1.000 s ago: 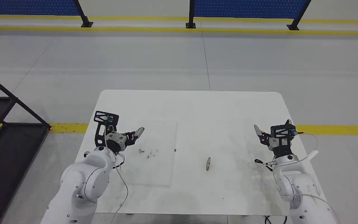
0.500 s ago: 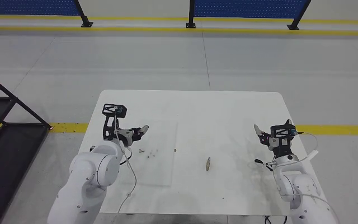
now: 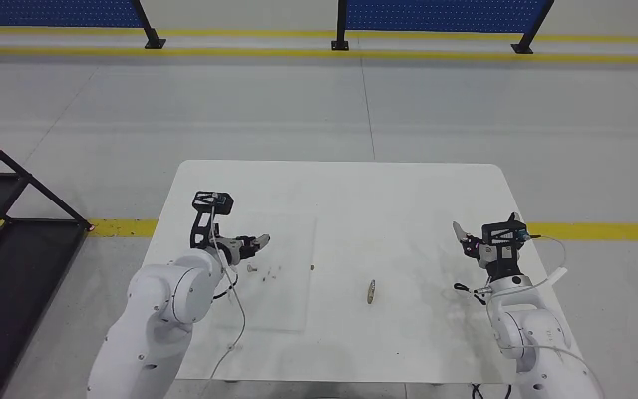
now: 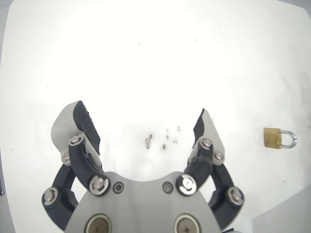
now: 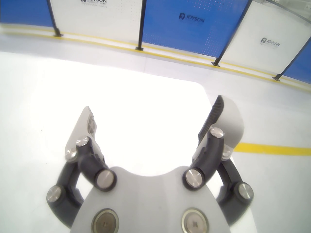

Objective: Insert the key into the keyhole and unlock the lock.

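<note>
Left claw: The left claw [image 4: 141, 110] is held wide open and empty above the table [image 4: 145, 37]. The spread is judged to be set for closing on the key.
Key: The small key [image 4: 148, 141] is laid flat just ahead of the left claw's palm. It is framed between the two fingers but touched by neither. A few dark specks [image 4: 170, 139] are scattered just beside it.
Padlock: The brass padlock [image 4: 279, 138] is laid flat, well apart from the left claw on its right side, between the two claws. Its shackle is seated in the body and turned away from the key.
Right claw: The right claw [image 5: 153, 112] is held wide open with nothing in it, well apart from the padlock. It is judged to be kept clear until the lock must be steadied.
Left wrist view: The key's outline and the padlock's brass body and steel shackle are made out here. The keyhole is not seen.
Top view: Key and padlock are reduced to small marks, but the spacing of both claws around them is taken in at once.
Right wrist view: Neither key nor padlock is caught. The table's corner, a yellow line [image 5: 274, 146] on the floor and the fence panels [image 5: 194, 20] beyond are shown ahead of the right claw.
</note>
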Available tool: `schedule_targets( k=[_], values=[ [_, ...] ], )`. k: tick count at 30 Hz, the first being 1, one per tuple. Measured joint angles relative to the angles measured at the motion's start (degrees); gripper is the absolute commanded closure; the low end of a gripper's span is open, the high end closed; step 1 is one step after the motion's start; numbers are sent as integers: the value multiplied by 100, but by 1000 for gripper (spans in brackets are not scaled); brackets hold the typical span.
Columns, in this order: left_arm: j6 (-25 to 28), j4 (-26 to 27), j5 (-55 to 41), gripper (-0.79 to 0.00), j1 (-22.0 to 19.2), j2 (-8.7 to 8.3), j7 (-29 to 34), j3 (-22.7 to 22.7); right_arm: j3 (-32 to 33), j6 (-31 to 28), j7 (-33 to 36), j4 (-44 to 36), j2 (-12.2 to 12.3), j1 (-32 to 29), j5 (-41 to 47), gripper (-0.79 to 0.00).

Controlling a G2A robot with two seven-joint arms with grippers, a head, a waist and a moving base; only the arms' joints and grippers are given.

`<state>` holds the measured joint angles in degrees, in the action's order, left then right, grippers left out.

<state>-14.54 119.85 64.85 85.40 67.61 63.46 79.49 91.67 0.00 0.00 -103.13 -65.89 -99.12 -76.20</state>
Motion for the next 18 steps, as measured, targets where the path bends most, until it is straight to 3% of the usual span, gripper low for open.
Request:
schedule_targets(
  k=[18],
  values=[
    [4, -377, 86, -785, 65, 15, -3, -126, 0, 0, 0, 0, 0, 0, 0, -785]
  ],
)
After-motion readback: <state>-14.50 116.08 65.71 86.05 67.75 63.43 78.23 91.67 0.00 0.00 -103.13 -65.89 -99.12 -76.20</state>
